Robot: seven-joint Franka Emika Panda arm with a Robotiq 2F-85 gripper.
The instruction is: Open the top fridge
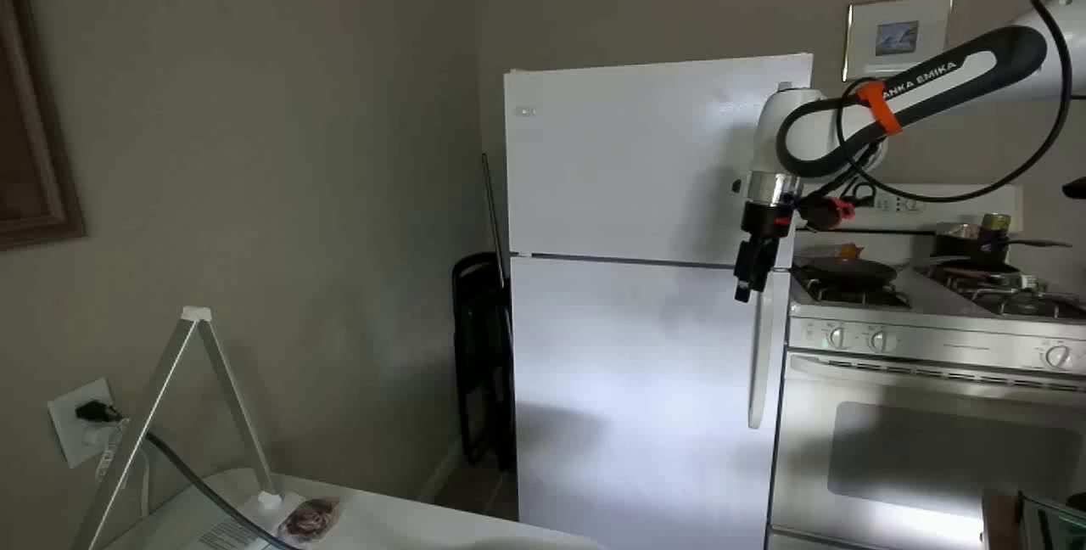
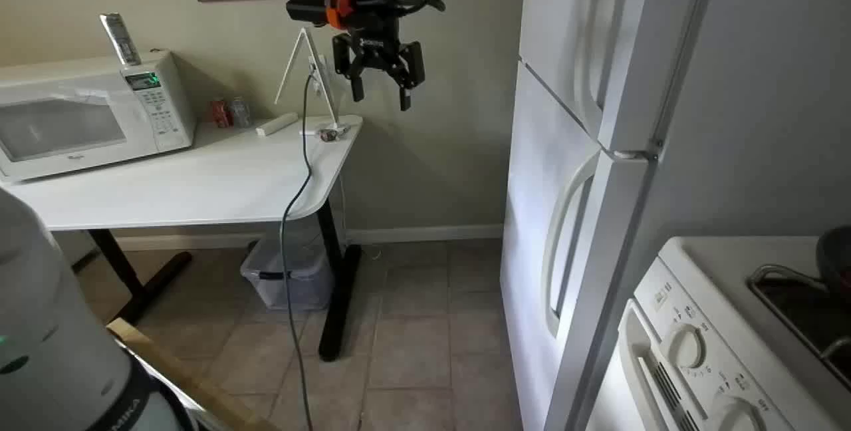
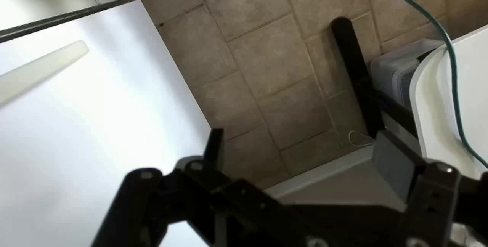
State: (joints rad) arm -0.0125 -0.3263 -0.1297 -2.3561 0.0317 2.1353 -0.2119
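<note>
The top fridge door is plain white and shut above the taller lower door. It also shows in an exterior view, with its long vertical white handle. The arm hides that handle in an exterior view. My gripper points down in front of the fridge, near the gap between the doors. In an exterior view, the gripper is open, empty and well apart from the door. In the wrist view, its fingers are spread over the floor, with a white fridge door and handle at left.
A stove with pans stands beside the fridge. A white table carries a microwave, a white folding lamp and small items. A dark cable hangs off its edge. A black folded chair leans beside the fridge.
</note>
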